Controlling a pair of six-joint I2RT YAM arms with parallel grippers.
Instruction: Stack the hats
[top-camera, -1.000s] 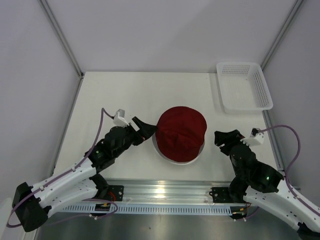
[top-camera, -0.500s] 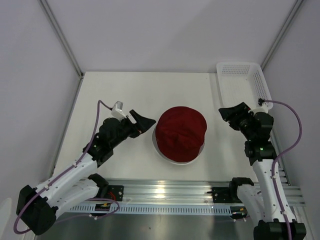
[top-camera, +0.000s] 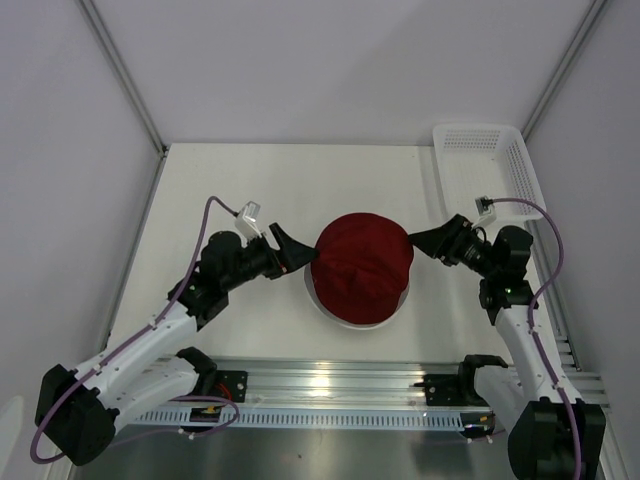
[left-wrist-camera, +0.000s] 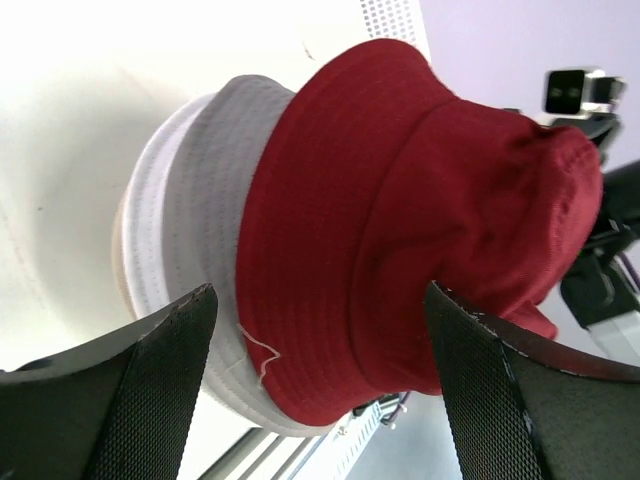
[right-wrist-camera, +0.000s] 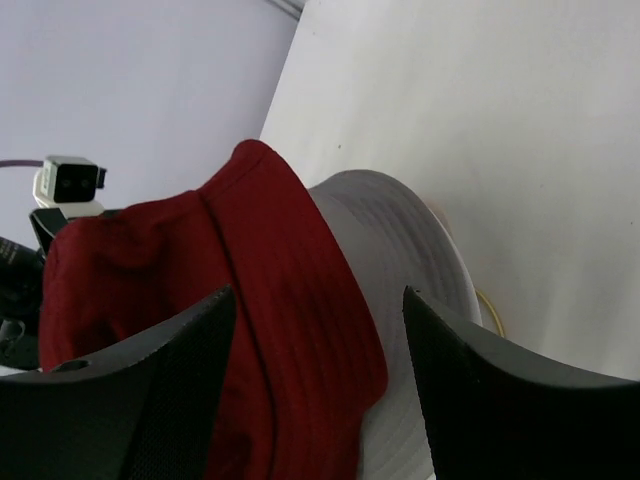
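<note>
The dark red hat sits on top of a stack at the table's middle, over a white hat whose brim shows below it. In the left wrist view the red hat covers the white hat, with a thin beige edge under that. The grey hat is hidden. My left gripper is open at the stack's left side, empty. My right gripper is open at the stack's right side, empty. In the right wrist view the red hat and the pale hat lie between the open fingers.
A white slatted basket stands at the back right, behind my right arm. A bit of gold wire ring shows under the stack. The metal rail runs along the near edge.
The open right gripper has closed in on the hat stack from the right side. The right arm swung up from the front right, then leftward to the hat. The hats have not moved.
</note>
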